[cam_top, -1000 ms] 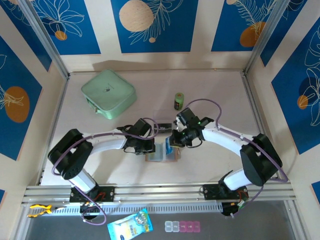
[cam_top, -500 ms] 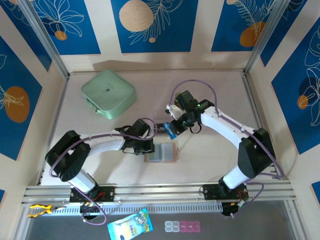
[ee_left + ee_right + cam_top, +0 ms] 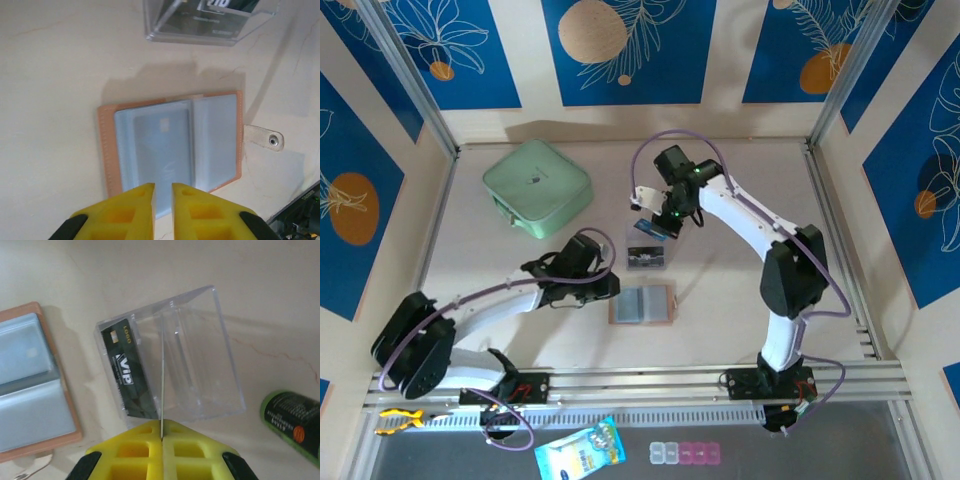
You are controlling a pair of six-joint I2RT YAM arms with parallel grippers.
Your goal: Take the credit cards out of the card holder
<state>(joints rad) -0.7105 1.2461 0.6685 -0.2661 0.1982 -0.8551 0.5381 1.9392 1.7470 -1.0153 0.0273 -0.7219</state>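
Credit cards are seen in three places. A blue card (image 3: 648,228) is pinched in the right gripper (image 3: 162,426), a dark card (image 3: 122,375) is inside the transparent box (image 3: 200,365), and a pale card (image 3: 161,150) is left in a sleeve of the card holder (image 3: 107,150).

One second ago the right gripper was down at the open card holder with the blue card between its fingers. Half a second ago the card had been lifted clear. Now it has been carried farther back and is held above the box. The left arm has been drawn back toward its own side, while the card holder has been left in the same spot, open on the table (image 3: 740,300) just in front of the box.

The right fingers (image 3: 135,445) are clamped together on the blue card, which is seen edge-on in the right wrist view. The left gripper (image 3: 163,186) is almost closed, with a narrow gap and nothing in it. It is placed over the edge of the card holder, but does not touch it.
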